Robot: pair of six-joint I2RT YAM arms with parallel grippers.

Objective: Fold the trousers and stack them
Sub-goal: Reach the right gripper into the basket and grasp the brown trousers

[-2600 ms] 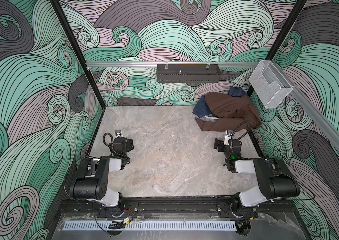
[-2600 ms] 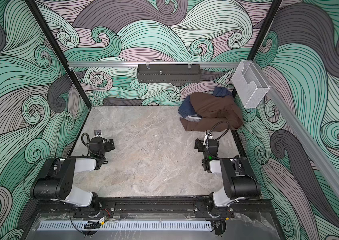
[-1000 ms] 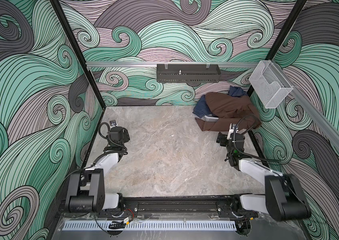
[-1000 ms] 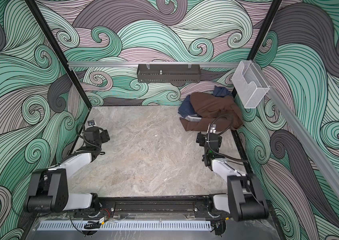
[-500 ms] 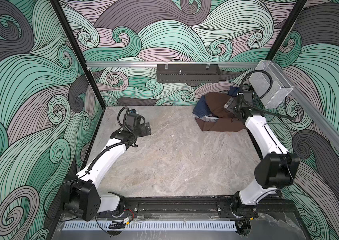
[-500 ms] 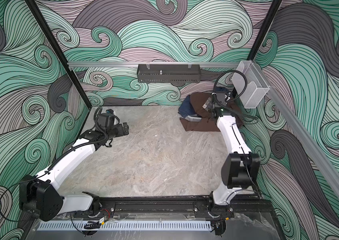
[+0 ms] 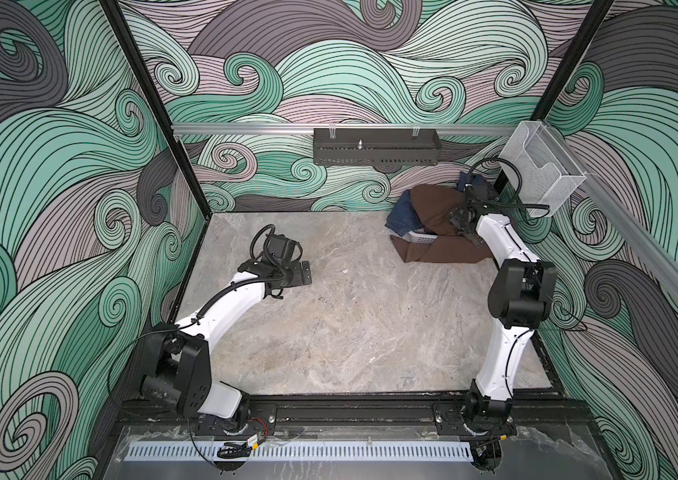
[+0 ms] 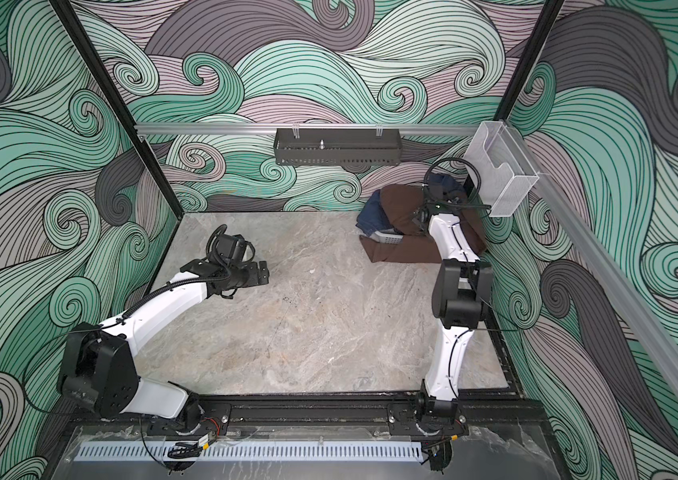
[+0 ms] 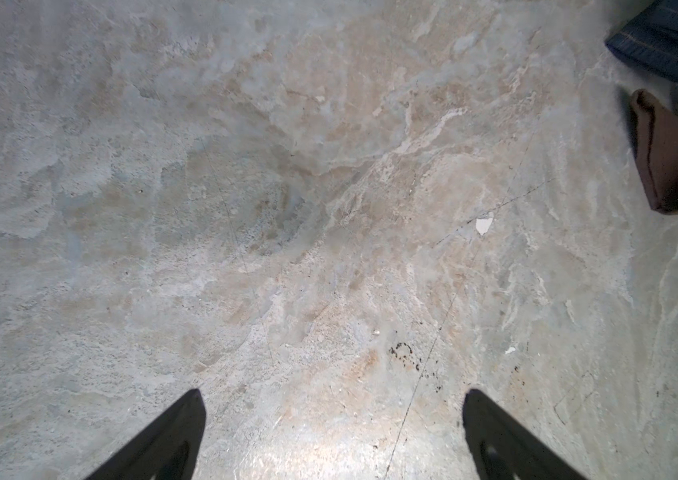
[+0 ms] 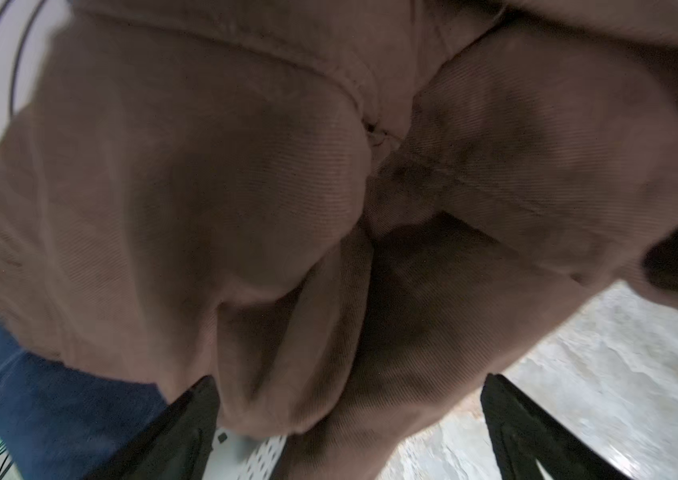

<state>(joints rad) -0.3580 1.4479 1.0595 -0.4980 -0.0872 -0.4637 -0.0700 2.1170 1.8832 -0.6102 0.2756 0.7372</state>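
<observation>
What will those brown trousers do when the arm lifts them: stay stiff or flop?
Probably flop: the brown trousers lie in soft folds, draped over the basket. Part trails onto the table, so it would likely drag.

The trousers [image 7: 433, 210] were a plain dark brown, with a fine diagonal weave visible in the right wrist view. The denim garment [image 7: 400, 214] beside them was dark blue, with faint pale lines in the left wrist view. The basket [image 7: 424, 238] was white and dotted with small holes. The tabletop [image 7: 350, 316] was marbled grey and beige. The walls [image 7: 350, 62] bore swirling waves in teal, mauve and grey, lined in black. The left arm [image 7: 229, 305] and right arm [image 7: 499, 239] were white with black joints.
</observation>
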